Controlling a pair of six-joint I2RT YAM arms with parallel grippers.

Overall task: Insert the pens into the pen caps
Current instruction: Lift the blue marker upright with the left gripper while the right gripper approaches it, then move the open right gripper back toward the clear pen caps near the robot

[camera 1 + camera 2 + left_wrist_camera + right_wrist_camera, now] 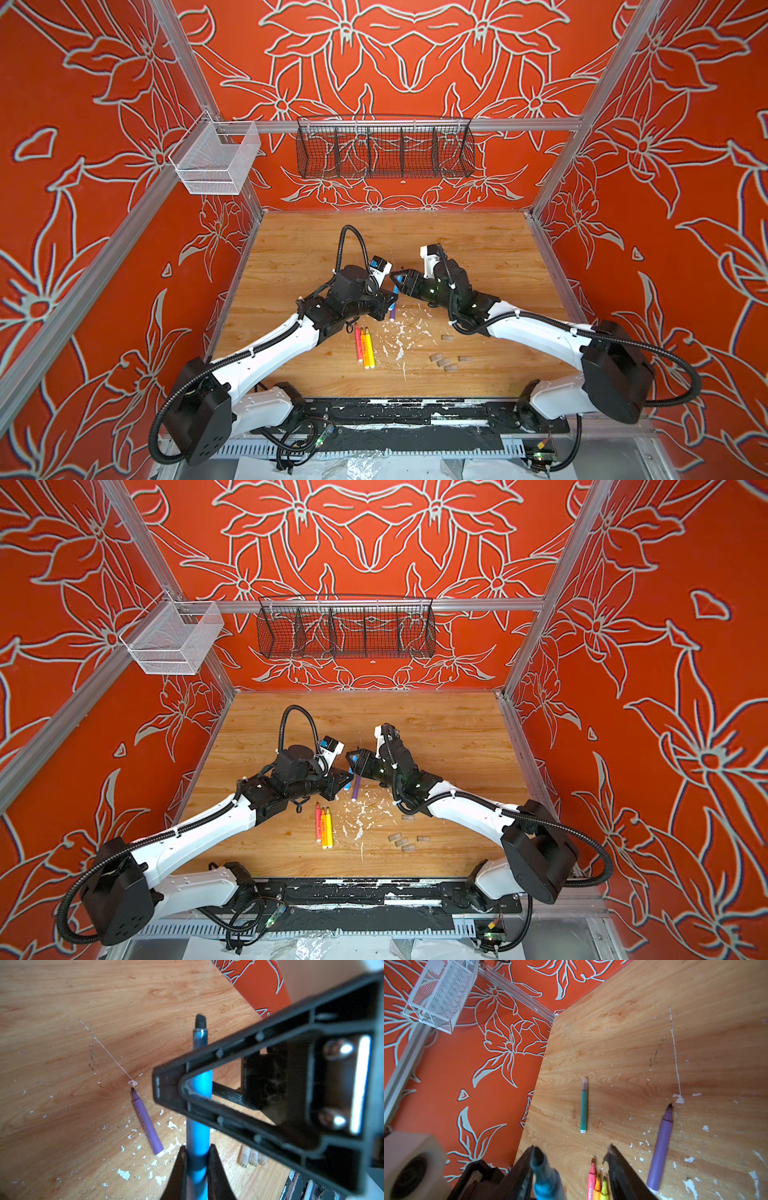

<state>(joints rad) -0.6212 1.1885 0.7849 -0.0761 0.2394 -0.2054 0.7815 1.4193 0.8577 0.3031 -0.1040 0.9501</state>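
Observation:
My left gripper (196, 1149) (390, 296) is shut on the blue pen (198, 1136) (545, 1180) and holds it above the table's middle. The pen's dark bare tip sticks out between the parted fingers of my right gripper (571, 1147) (398, 277), against one finger (523, 1167); that gripper is open. A purple pen (392, 311) (356, 787) lies just below them. Pink (358, 343), orange (364, 348) and yellow (370, 350) pens lie side by side nearer the front. A green pen (584, 1109) wearing a cap lies toward the left edge. Several loose pen caps (442, 362) sit front right.
White flecks of debris (401, 332) litter the wooden table (478, 249) around the pens. A black wire basket (384, 149) hangs on the back wall and a white mesh basket (216, 162) on the left rail. Patterned orange walls close three sides.

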